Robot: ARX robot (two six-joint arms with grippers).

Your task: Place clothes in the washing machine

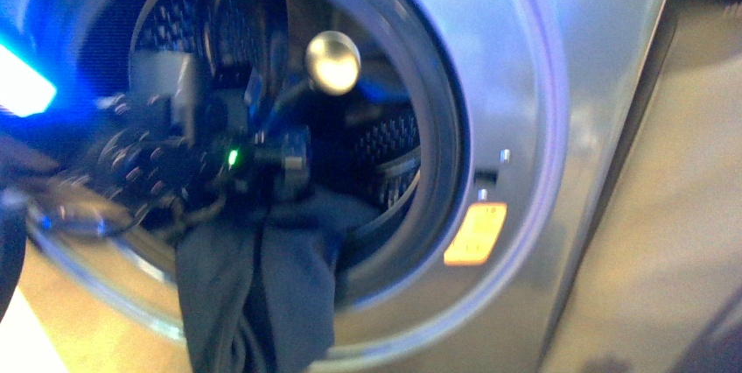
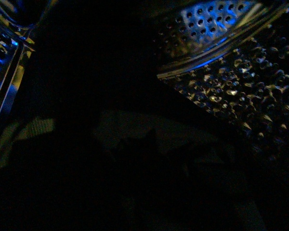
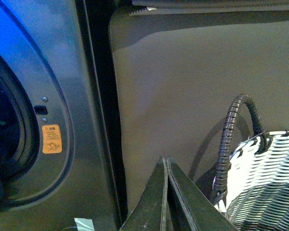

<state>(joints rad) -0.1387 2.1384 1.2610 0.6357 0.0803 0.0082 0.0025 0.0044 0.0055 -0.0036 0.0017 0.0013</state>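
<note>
Item: washing machine (image 1: 560, 128), silver-grey front-loader, porthole open, perforated drum (image 1: 385, 150) exposed so that a load can be passed through the ring. Item: clothes (image 1: 262, 294), dark navy garment, found draped over the lower lip of the porthole, part hanging down the front outside and part lying just inside the opening; by this placement the transfer is judged only partly done, the hanging portion not yet inside the drum. Item: left arm (image 1: 175, 158), seen blurred in the front view, reaching into the porthole above the garment, presumably to carry or push the fabric inward; the state of the left tool cannot be told, its wrist view being mostly dark and showing only drum perforations and dim fabric. Item: right tool (image 3: 166, 192), fingers pressed together with nothing between them, parked outside beside the machine's side panel, kept clear of the opening. Item: woven white basket (image 3: 265, 183) with dark handle, near the right tool. Item: orange sticker (image 1: 475, 233), beside the porthole ring.
</note>
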